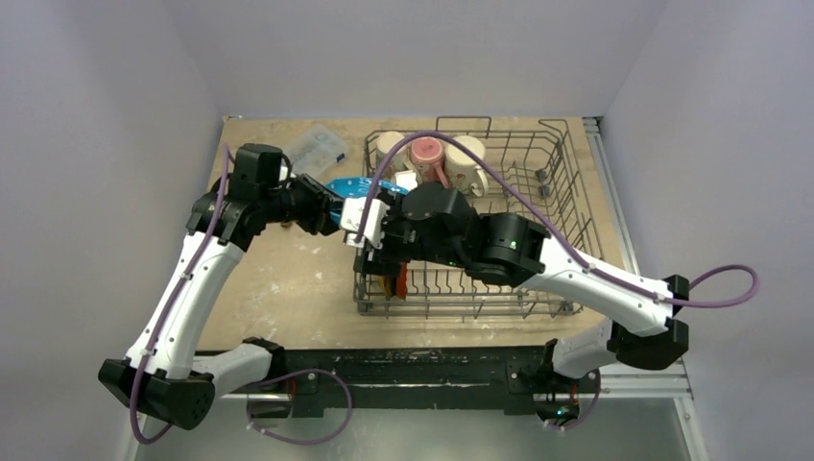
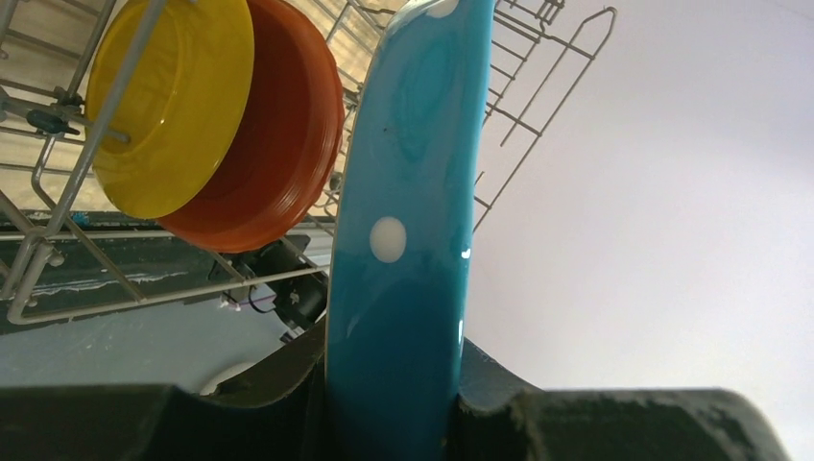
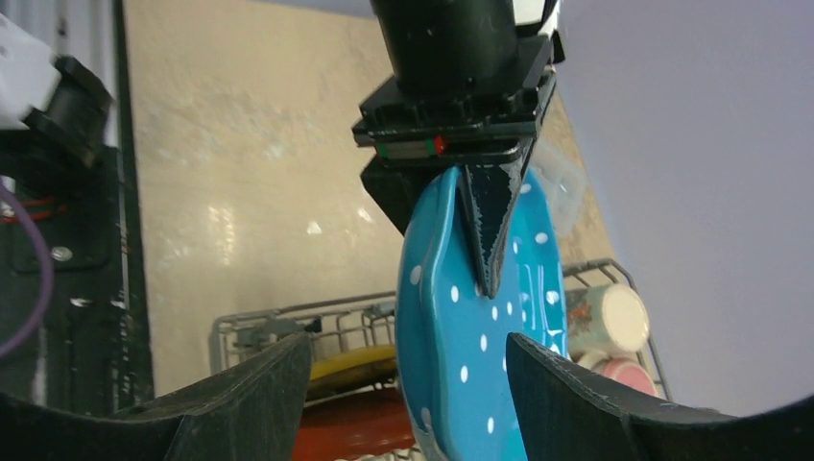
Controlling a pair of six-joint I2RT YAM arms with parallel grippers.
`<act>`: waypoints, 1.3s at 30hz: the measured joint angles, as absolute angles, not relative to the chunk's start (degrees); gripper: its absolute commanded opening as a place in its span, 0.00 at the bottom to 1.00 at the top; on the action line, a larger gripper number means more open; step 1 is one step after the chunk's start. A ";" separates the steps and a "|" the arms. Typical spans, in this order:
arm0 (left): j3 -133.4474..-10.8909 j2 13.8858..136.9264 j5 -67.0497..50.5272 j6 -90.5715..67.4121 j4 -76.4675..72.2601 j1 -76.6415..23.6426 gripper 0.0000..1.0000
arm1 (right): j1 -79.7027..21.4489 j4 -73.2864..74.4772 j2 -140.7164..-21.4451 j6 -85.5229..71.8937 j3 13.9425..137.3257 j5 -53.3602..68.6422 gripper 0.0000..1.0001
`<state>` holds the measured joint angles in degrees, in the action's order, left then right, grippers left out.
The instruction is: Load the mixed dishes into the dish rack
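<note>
On the far left part of the worktop [image 1: 288, 288], a clear plastic box [image 1: 317, 149] was seen lying beside the left arm. The left claw [image 2: 394, 408] was closed narrowly on the rim of the blue plate [image 2: 413, 192]. This white-dotted plate was held on edge in the air, over the left side of the dish rack [image 1: 538, 182]. The right claw [image 3: 408, 348] was set wide about the same plate, with 1 finger on each side. A gap was visible on 1 side, and contact on the other could not be told. Inside the rack's near-left part, a yellow plate [image 2: 168, 106] and an orange plate [image 2: 278, 144] were stood on edge, side by side. Along the far end, a cream mug [image 1: 389, 149], the pink mug [image 1: 427, 152] and a second cream mug [image 1: 467, 163] were lined up.
</note>
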<state>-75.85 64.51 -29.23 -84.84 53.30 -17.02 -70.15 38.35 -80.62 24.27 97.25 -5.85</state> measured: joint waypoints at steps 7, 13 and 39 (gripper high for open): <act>-75.88 64.93 -29.26 -84.84 54.50 -17.02 0.00 | -72.10 38.09 -83.18 29.04 97.01 -18.61 0.61; -76.36 65.52 -29.26 -84.86 54.81 -17.02 0.00 | -72.75 37.54 -84.38 32.25 95.11 -22.20 0.69; -79.07 65.87 -28.71 -83.53 55.07 -17.04 0.55 | -73.12 27.55 -86.52 32.58 88.75 -28.77 0.00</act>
